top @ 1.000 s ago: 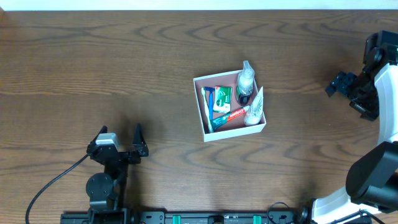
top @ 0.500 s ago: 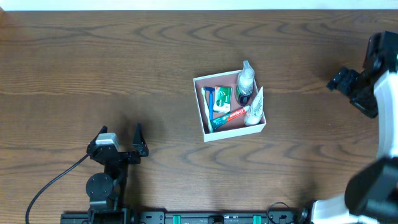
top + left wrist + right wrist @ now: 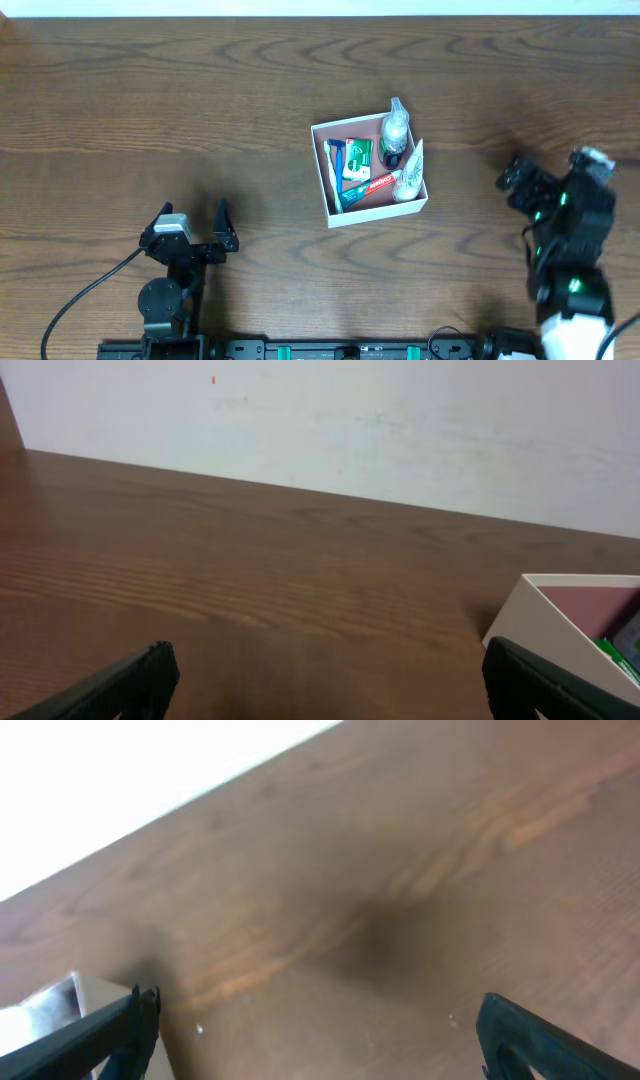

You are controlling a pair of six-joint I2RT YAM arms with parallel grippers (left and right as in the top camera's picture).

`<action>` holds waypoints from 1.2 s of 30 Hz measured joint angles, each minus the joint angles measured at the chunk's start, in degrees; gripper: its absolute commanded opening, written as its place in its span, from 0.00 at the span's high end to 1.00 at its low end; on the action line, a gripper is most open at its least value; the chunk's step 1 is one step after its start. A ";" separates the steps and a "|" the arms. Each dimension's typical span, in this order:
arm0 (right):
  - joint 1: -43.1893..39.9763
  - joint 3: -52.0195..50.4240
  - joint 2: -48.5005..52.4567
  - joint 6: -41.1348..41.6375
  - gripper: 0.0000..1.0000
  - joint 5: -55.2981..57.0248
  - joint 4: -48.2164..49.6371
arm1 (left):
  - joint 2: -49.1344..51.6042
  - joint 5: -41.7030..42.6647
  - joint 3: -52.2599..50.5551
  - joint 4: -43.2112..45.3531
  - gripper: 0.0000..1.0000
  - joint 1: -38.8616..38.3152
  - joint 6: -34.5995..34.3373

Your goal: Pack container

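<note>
The container (image 3: 380, 212), a shallow white-walled square box, sits mid-table and holds a clear spray bottle (image 3: 395, 130), a green packet (image 3: 358, 155), a toothpaste tube (image 3: 366, 187) and a white tube (image 3: 411, 176). My left gripper (image 3: 192, 213) stands open well above the table at the front left, well apart from the box. In the left wrist view the gripper (image 3: 325, 680) has only bare wood between its jaws, and the container's white wall (image 3: 530, 625) shows at the right edge. My right gripper (image 3: 545, 178) is open to the right of the box. In the right wrist view the gripper (image 3: 315, 1035) is empty, with the container's corner (image 3: 50, 1005) at lower left.
Dark wooden table (image 3: 200, 100) all round the box. A black cable (image 3: 85, 295) runs from the left arm's wrist to the front edge. A white wall (image 3: 350, 420) rises behind the table's far edge.
The right arm has swung from the far right edge down and inward toward the front right, its gripper still open. The left arm and the box have not moved.
</note>
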 measured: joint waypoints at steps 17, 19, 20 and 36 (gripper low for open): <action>0.09 -25.53 -28.46 -15.37 0.01 -10.19 15.02 | -0.02 0.09 0.00 0.00 0.02 0.00 -0.02; 0.09 -26.34 -31.19 -16.74 0.01 -11.17 15.04 | -0.02 0.09 0.00 0.00 0.02 -0.02 0.00; 0.09 -26.71 -32.24 -17.18 0.01 -11.43 15.10 | 0.00 0.09 0.00 0.00 0.02 -0.02 -0.02; 0.20 -28.28 -43.17 -19.06 0.01 -14.67 13.00 | -0.02 0.09 0.00 0.02 0.02 -0.02 0.00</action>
